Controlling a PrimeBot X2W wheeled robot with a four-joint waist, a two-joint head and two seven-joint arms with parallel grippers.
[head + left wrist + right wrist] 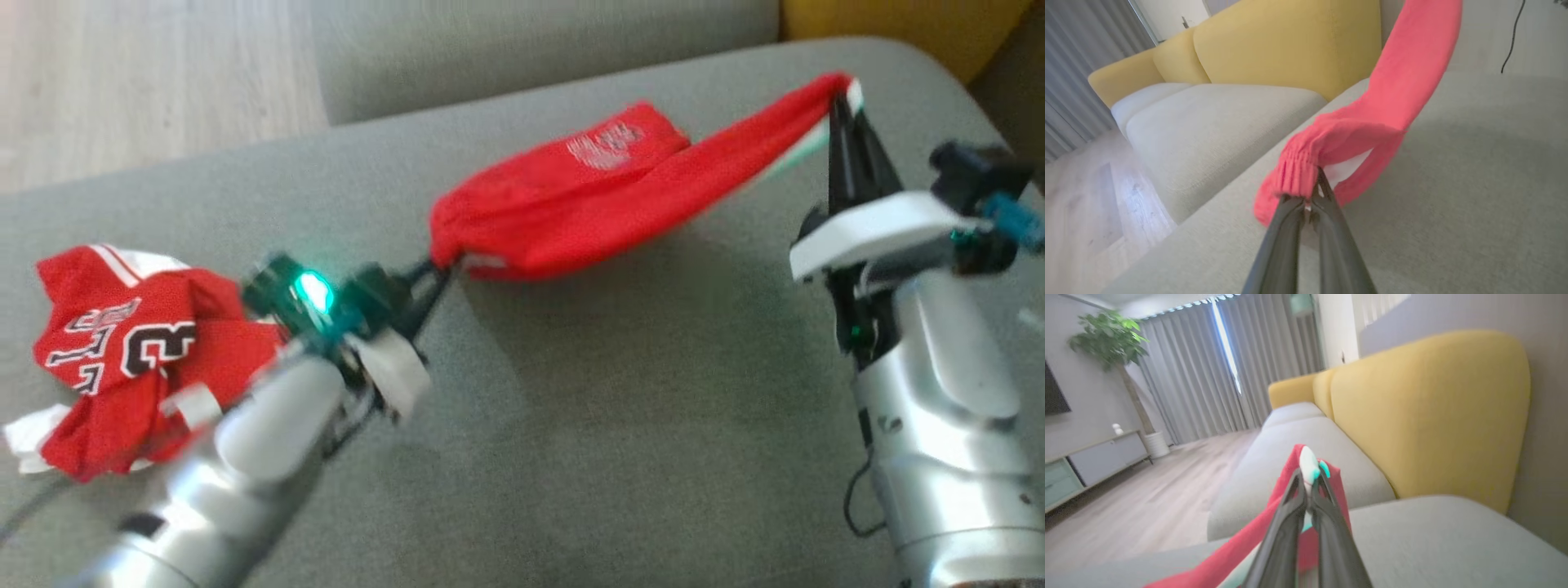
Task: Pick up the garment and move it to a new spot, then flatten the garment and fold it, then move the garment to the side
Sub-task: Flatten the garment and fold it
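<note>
- Step in hand: picking up and moving; flattening and folding are not yet done.
- The garment (588,196) is hanging as a sagging red band above the grey seat (620,425), strung between both hands. Its middle is drooping only slightly; I cannot tell if it is touching the seat.
- The left hand (437,273) is clamping together on the bunched elastic end, at the garment's near-left end.
- The right hand (841,102) is pinching together on the far-right end, raised higher, with white and green trim poking past the tips.
- Next move, as I judge it: lowering both ends together onto bare seat while keeping the cloth taut. The cloth is looking doubled along its length, so it is likely needing spreading before any fold.
- Open room: a wide bare stretch of seat is lying near and centre, between the two arms. This is looking like the best drop spot.
- Edges: the seat's far edge is running just beyond the garment, with floor (147,73) at far left. The right hand is sitting near the far-right corner, by the yellow back (898,20).
- A crumpled jersey (122,343) is lying near left, just beside the left arm (245,457); a leftward sweep is risking dragging it.
</note>
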